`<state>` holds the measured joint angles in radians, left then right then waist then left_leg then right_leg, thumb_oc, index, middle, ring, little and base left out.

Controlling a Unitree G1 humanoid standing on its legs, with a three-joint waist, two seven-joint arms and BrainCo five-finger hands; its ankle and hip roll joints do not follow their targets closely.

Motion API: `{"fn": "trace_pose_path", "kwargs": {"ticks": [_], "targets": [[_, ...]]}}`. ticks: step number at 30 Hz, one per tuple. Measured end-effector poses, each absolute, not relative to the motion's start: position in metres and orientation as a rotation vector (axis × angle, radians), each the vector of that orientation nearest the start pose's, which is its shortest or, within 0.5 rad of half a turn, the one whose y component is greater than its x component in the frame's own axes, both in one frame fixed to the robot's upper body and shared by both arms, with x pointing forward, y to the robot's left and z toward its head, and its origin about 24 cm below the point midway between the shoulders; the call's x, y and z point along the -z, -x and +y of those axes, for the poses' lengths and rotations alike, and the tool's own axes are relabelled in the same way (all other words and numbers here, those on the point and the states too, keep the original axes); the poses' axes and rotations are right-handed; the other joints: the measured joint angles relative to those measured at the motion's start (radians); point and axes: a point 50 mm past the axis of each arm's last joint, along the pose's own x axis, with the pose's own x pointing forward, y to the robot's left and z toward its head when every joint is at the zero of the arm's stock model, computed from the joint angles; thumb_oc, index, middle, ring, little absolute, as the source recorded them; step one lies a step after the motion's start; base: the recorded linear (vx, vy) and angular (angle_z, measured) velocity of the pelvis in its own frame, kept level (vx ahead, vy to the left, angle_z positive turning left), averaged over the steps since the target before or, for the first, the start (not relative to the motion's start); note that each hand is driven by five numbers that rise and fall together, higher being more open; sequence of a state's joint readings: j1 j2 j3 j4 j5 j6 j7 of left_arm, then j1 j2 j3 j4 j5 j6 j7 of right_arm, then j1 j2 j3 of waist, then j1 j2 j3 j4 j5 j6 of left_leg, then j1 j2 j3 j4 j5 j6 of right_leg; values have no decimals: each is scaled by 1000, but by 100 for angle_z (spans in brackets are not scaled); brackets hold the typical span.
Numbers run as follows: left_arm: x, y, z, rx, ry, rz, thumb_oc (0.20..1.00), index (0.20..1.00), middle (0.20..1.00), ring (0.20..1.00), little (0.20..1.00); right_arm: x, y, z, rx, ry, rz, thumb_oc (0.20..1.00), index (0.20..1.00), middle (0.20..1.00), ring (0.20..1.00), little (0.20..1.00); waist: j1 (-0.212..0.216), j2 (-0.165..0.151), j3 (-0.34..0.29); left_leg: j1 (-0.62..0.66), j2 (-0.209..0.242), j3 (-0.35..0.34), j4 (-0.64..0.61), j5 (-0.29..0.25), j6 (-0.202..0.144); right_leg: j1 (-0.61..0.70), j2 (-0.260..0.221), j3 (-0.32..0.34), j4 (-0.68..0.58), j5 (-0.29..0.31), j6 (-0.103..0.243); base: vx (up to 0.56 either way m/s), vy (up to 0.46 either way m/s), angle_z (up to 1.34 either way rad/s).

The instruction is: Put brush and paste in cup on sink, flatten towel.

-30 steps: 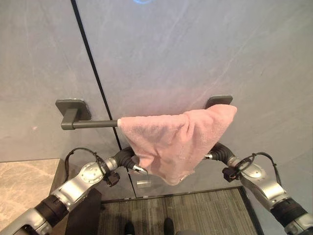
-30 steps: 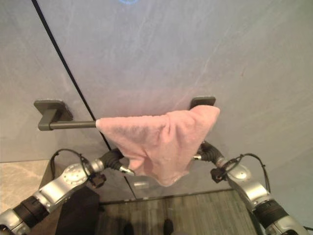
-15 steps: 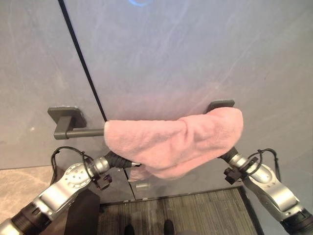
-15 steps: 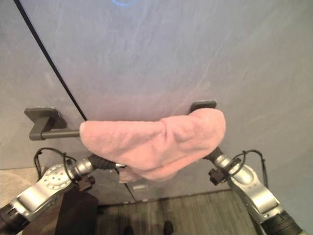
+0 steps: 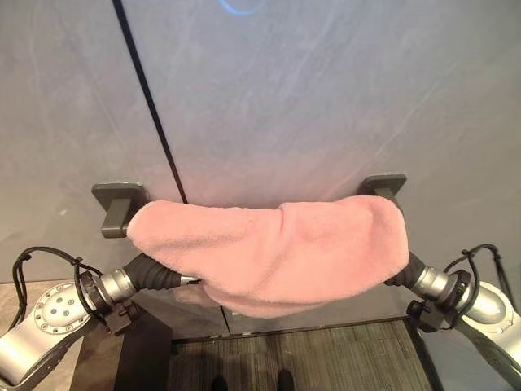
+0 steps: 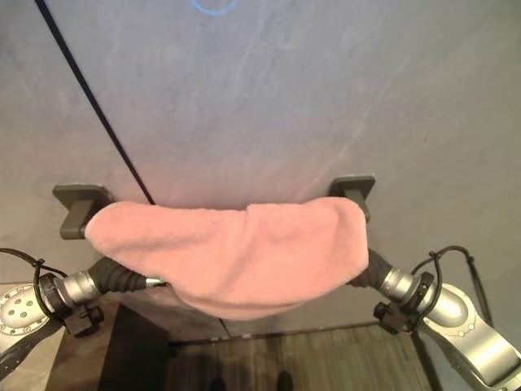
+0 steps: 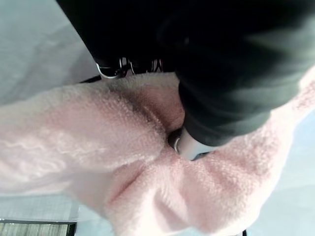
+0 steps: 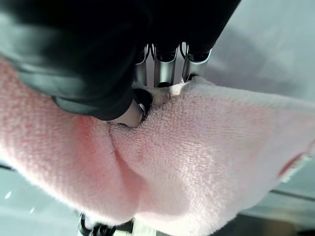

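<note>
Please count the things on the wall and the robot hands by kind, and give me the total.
Pink towel: 1
Grey towel rail, seen at its two wall brackets: 1
Robot hands, the left hand and the right hand, each pinching the towel: 2
Total: 4

The rail bar is covered by the pink towel; both hands' fingers are buried in its folds, pinching the towel.
</note>
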<state>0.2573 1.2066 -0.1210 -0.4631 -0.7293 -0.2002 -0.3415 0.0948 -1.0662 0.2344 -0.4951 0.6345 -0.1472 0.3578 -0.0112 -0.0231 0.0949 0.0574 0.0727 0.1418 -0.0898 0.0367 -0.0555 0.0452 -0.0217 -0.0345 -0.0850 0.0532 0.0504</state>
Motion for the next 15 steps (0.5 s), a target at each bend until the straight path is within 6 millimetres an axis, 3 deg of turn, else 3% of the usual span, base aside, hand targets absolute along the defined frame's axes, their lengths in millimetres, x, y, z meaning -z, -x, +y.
{"fn": "trace_pose_path", "kwargs": {"ticks": [3,5,6,8,9,13,14,15], "targets": [[-143,-192,213,798,-359,-44,200,200,200,200,200,-148,-204,-177,-896,351,-173,200,200,200,200,200,5,3,2,-3,-6,-18,0,-1,2,3,-6,-10,0,-6,7,13,21,15],[-143,-193,213,796,-360,-43,479,479,479,479,479,-149,-205,-177,-890,378,-183,200,200,200,200,200,4,5,3,-3,-10,-23,0,-1,2,7,-10,-17,0,-8,10,17,14,11],[-142,-193,214,791,-359,-41,567,567,567,567,567,-149,-205,-177,-879,394,-184,200,200,200,200,200,3,5,3,-3,-13,-24,0,-2,4,8,-13,-19,0,-9,10,15,4,6],[-138,-194,215,780,-355,-30,633,633,633,633,633,-147,-206,-178,-865,419,-183,200,200,200,200,200,1,7,4,-3,-15,-24,0,-4,6,9,-15,-19,0,-8,10,6,0,2],[-132,-197,216,775,-369,-17,1000,1000,1000,1000,1000,-144,-207,-180,-853,431,-174,200,200,200,200,200,-1,7,4,-1,-16,-24,0,-4,7,11,-16,-20,0,-8,10,0,0,0],[-100,-200,211,777,-335,61,1000,1000,1000,1000,1000,-127,-213,-191,-762,418,-123,200,200,200,200,200,-10,9,5,5,-16,-23,0,-6,9,15,-16,-20,0,-11,11,0,0,0],[-92,-200,211,770,-335,78,1000,1000,1000,1000,1000,-119,-212,-195,-733,404,-101,805,805,805,805,805,-11,9,5,7,-16,-23,0,-7,9,16,-15,-19,0,-12,11,0,0,0],[-79,-201,214,736,-330,102,1000,1000,1000,1000,1000,-108,-210,-201,-683,400,-71,1000,1000,1000,1000,1000,-12,10,6,12,-16,-22,0,-8,9,22,-15,-19,0,-14,11,31,-30,0]]}}
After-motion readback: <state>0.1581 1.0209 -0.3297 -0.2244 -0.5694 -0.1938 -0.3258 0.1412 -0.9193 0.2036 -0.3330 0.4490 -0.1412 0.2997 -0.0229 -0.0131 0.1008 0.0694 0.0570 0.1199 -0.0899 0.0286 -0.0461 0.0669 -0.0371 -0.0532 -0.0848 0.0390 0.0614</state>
